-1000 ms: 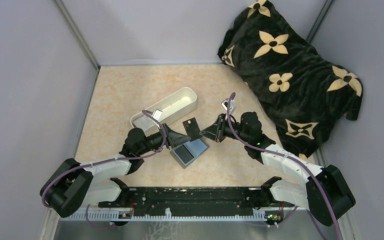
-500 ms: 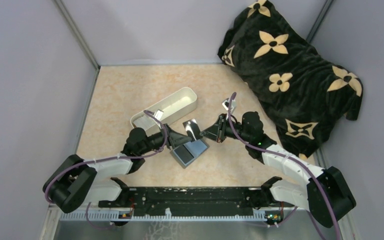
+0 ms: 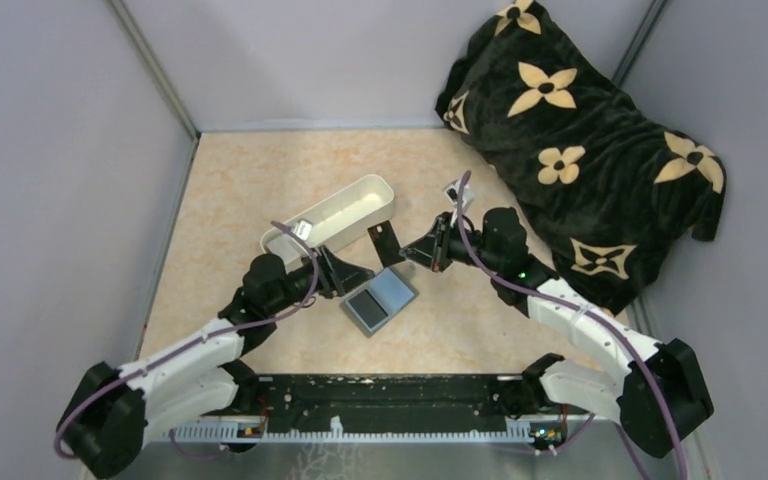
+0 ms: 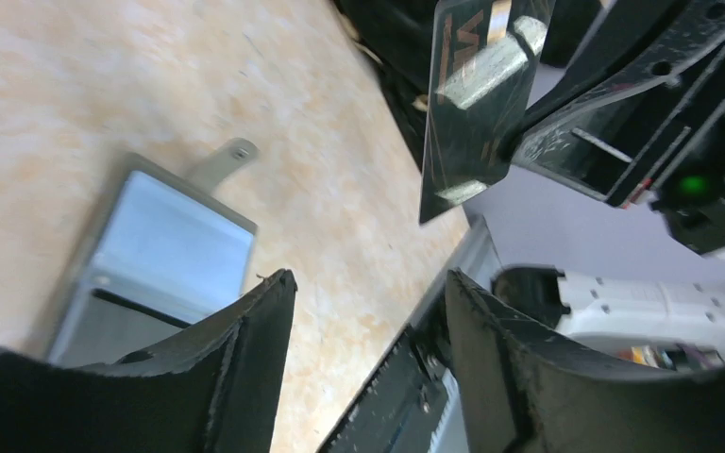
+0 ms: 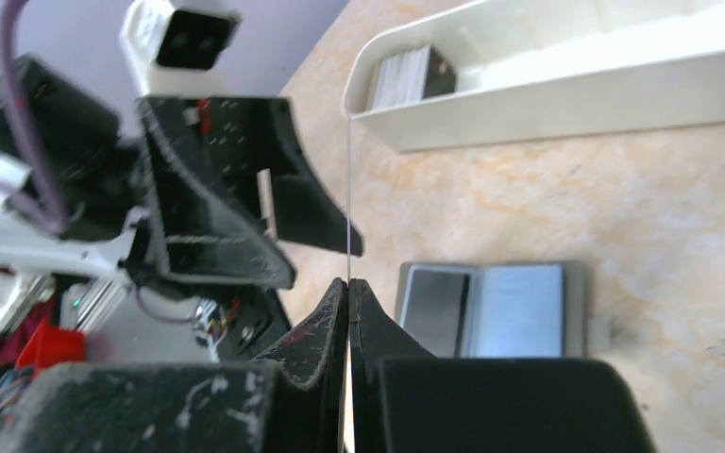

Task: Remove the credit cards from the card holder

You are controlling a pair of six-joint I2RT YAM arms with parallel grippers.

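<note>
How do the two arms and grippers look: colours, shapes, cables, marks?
The left arm and right arm have white shells, black joints and purple cables. The left gripper and right gripper are black, with scuffed wedge-shaped fingers. A green light glows on the right arm.

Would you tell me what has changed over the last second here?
The left gripper backed away from the black card and stands open. The right gripper, shut on the card, carried it slightly farther away. The card holder and white tray stayed put.
</note>
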